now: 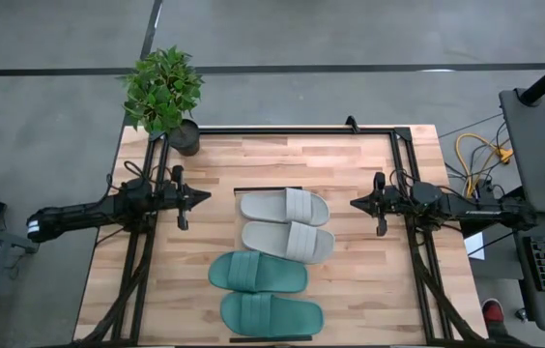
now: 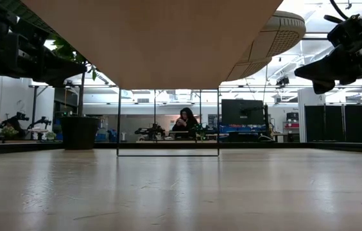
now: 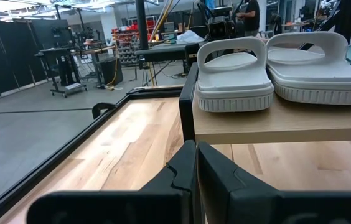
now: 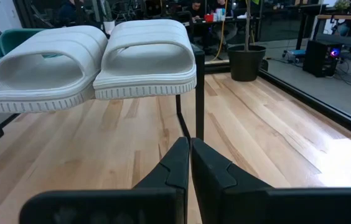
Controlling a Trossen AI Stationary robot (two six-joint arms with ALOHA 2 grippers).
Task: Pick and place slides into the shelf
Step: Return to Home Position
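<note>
The far grey slide lies flat, sole down, at the far end of the shelf. The near grey slide is close alongside it, then comes the far teal slide, and the near teal slide sits by the shelf's near end. All four form a single column. Each one's long axis runs crosswise to the shelf's length, the grey ones with the strap and toe toward the shelf's right long edge and the heel toward its left, the teal ones the other way round. The two grey ones are nearly parallel. The teal pair sits a little toward the left edge, the nearer one less so. The shelf is a pale panel held on thin dark legs above the table, and its length runs from the table's far edge toward its near edge along the middle. The left gripper hangs above the table just off the shelf's left long edge, level with the far grey slide and pointing at it. Its jaws are pressed together with nothing between them. The right gripper mirrors it off the shelf's right long edge, also closed on nothing. Neither touches a slide. A potted plant stands at the table's far left corner.
</note>
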